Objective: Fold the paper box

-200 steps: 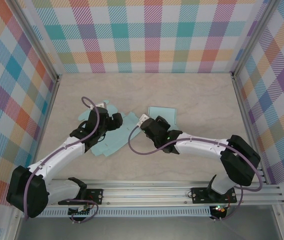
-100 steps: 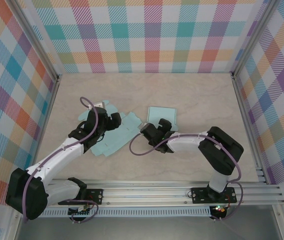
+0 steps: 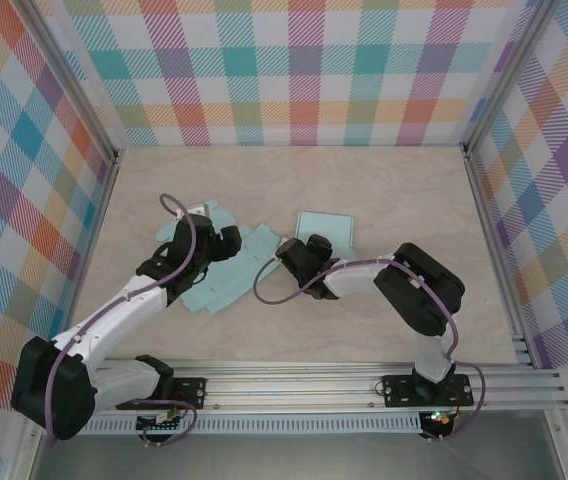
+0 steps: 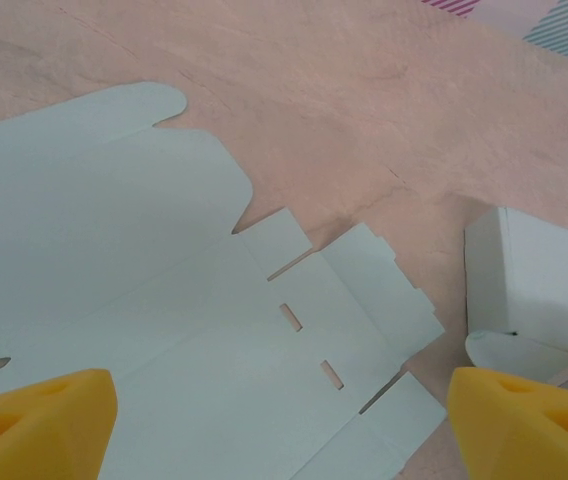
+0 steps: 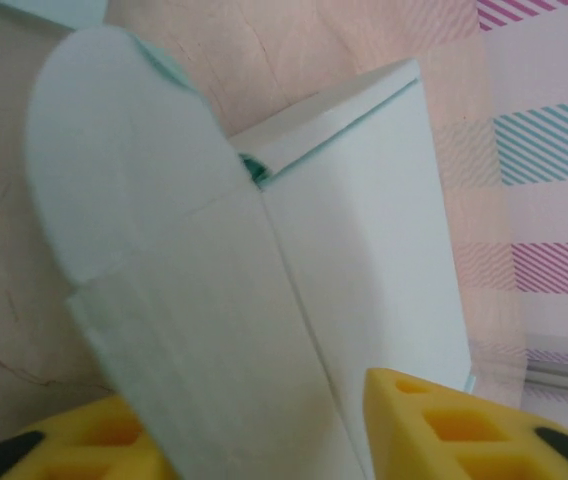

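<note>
A pale teal paper box blank [image 3: 226,280] lies flat on the table, slotted and creased [image 4: 164,330]. My left gripper [image 3: 219,243] hovers over it, open, its yellow fingertips [image 4: 39,425] wide apart and holding nothing [image 4: 284,425]. Just to the right stands a partly folded box [image 3: 326,224] of the same paper [image 4: 534,280]. My right gripper [image 3: 292,252] is at its near left corner. In the right wrist view the box's rounded flap [image 5: 164,250] runs down between the two yellow fingers [image 5: 464,430], filling the gap [image 5: 264,440].
Aluminium posts and plaid walls [image 3: 304,70] close the table on three sides. The rail [image 3: 314,385] with both arm bases runs along the near edge. Bare wood [image 3: 404,190] lies behind and to the right of the boxes.
The right arm's elbow has swung in from the far right toward the middle, and its jaws opened wide and then narrowed round the flap. The left arm has not moved.
</note>
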You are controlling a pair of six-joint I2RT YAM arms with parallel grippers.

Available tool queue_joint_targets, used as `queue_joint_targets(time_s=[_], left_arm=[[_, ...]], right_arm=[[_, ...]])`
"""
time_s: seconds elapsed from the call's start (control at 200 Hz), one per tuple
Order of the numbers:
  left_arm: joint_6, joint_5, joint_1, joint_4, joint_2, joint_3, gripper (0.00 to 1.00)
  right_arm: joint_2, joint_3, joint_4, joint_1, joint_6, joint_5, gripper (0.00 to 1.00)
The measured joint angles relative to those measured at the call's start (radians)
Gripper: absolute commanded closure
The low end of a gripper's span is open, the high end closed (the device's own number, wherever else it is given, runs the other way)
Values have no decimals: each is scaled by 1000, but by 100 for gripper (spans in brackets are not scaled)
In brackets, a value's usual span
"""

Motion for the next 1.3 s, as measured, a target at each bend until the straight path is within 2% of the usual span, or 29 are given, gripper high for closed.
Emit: queue_joint_targets(time_s=[0.12,0.25,0.425,0.57,0.735,0.94,1.135,1.3], left_arm=[[0,0,0,0,-3,0,14],[0,0,0,0,-4,0,14],[4,2,4,0,-5,0,14],[31,17,6,-14,-4,27,15],[147,83,8,-21,-2,95,15],[319,209,21,2,4,102,16],[394,309,33,26,28,102,17],[414,369,58,69,45,101,19]], right_arm=[[-8,-5,23,0,-21,8,87],[-55,-14,23,0,-45,26,100],[-138,-14,-49,6,-31,16,100],[-225,23,-252,16,43,-41,100],[-345,154,-555,15,145,-201,100],[-454,294,-855,-1,204,-501,100],[-389,366,-1046,-63,219,-723,100],[-268,407,-1118,-103,216,-837,100]])
